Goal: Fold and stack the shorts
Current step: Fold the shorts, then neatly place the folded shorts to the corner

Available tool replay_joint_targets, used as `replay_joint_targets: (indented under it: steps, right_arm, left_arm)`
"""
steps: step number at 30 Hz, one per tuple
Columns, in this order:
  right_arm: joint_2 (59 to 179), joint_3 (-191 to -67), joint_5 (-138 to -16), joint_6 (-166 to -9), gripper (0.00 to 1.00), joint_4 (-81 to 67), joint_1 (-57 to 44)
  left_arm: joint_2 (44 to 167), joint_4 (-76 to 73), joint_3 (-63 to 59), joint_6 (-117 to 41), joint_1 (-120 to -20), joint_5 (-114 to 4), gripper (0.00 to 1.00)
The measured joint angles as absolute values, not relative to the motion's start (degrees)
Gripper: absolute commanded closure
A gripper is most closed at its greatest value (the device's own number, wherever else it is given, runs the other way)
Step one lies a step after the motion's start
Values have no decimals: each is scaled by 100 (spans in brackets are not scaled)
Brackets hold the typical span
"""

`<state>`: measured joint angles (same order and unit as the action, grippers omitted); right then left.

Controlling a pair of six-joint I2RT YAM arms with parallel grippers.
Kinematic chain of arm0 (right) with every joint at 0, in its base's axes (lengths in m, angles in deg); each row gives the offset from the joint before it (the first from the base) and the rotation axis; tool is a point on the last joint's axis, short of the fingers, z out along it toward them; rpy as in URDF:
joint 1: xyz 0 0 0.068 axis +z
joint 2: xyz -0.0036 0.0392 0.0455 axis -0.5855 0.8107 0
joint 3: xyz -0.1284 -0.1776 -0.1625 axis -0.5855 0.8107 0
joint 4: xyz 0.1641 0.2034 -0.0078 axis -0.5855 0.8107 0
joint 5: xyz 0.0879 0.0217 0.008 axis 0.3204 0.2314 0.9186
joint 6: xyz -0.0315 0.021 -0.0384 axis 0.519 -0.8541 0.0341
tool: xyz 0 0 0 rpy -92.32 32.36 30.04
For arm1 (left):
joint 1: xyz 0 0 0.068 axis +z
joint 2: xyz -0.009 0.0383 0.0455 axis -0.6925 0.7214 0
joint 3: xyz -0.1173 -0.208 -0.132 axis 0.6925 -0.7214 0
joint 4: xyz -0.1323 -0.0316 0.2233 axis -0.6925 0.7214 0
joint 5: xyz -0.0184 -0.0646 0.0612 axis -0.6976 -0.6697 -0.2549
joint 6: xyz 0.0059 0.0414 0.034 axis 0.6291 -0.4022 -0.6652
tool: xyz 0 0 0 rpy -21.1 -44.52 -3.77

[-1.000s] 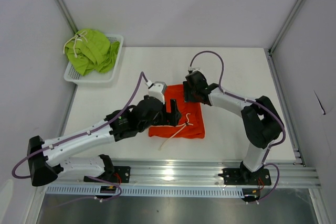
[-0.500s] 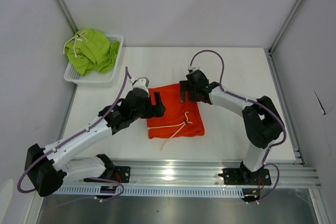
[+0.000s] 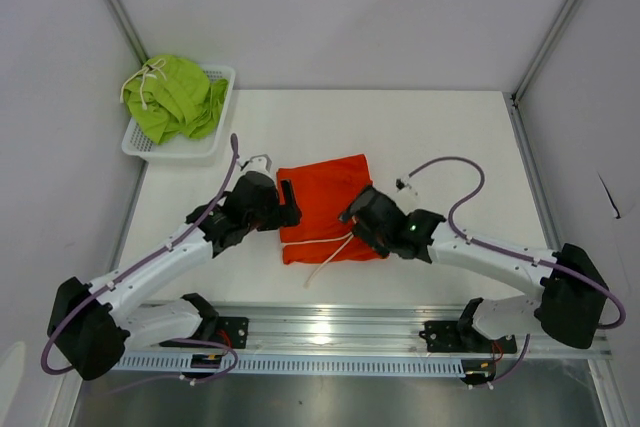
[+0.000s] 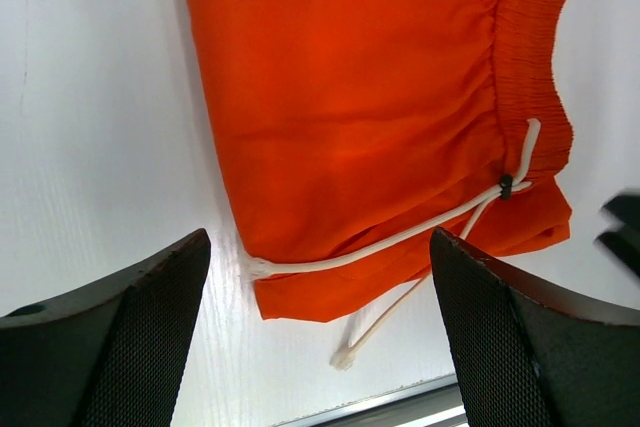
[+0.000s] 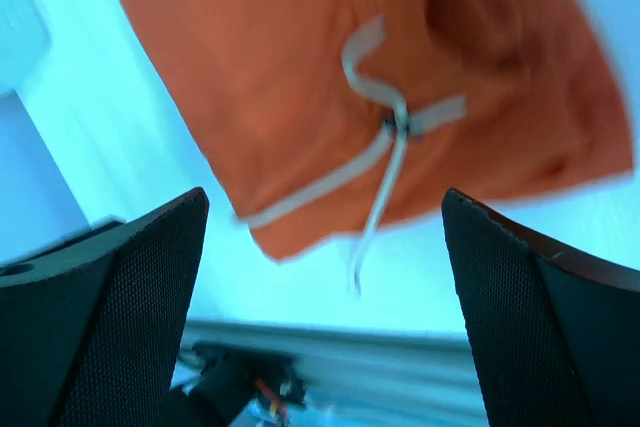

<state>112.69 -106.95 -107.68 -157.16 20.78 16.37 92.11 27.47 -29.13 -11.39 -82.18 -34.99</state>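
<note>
See orange shorts [image 3: 322, 197] folded flat mid-frame on worktop [image 3: 450, 147], green shorts [image 3: 175, 97] bunched in basket [image 3: 180, 150] upper left. L fingers [image 4: 120, 347] spread wide, empty, by left edge of orange pair; R fingers [image 5: 100, 317] wide, empty, over its lower right.

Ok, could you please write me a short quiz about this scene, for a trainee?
1. True or false: the lime green shorts lie in the white basket.
2. Where are the orange shorts? A: folded on the table, between the two arms. B: in the basket. C: lifted in the air.
3. Fill in: the left pincer and the right pincer are both ____ and hold nothing.

Key: 1 true; 2 A; 3 open.
</note>
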Motion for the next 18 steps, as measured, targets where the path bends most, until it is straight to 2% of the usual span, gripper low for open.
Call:
replay_joint_targets:
  steps: [5, 8, 14, 18]
  right_arm:
    - [11376, -10435, -11153, -17840, 1, 2400, 2843]
    - [11595, -10389, -11286, -18555, 1, 2367, 3143]
    - [12075, -9980, -11430, -19156, 4, 1975, 3324]
    - [12567, -9935, -11472, -19298, 10, 1595, 3333]
  left_arm:
    - [8955, 2835, -2998, -1137, -8076, -3496, 9]
    - [8647, 2898, -2998, -1139, -8036, -3490, 8]
    - [8220, 3202, -2917, -1139, -8021, -3488, 9]
    - [8105, 3381, -2858, -1144, -8021, -3490, 9]
